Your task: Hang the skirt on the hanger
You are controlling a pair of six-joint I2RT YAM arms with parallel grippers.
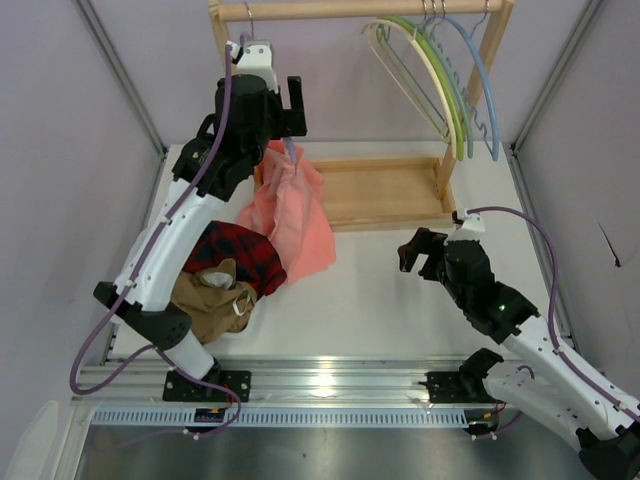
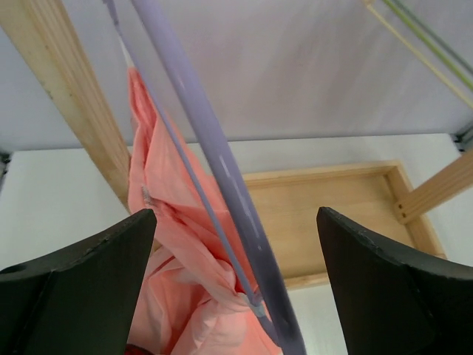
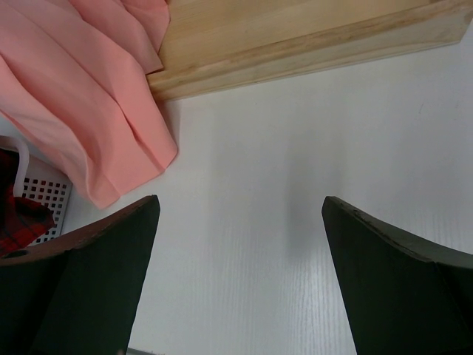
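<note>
so, skirt (image 1: 295, 215): soft, thin, light; likely slips and bunches.
hold: waistband edge near the hanger (image 2: 222, 170), i judge.
my left pincer (image 2: 236, 214): spread, empty.
my right pincer (image 3: 240, 203): spread, empty.

The top view looks down from above and behind the near edge of the table (image 1: 390, 300). It takes in the whole tabletop, both arms and the wooden rack (image 1: 360, 10) along the far edge.

The left wrist camera sits high near the far left corner. It faces down across the far edge, very close to the lilac hanger (image 2: 222, 170) and the pink skirt (image 2: 185, 288).

The right wrist camera hangs low, right of the middle of the tabletop, tilted towards the far left corner and close to the surface.

All three views share the skirt and the rack's wooden base tray (image 1: 385, 195).
</note>
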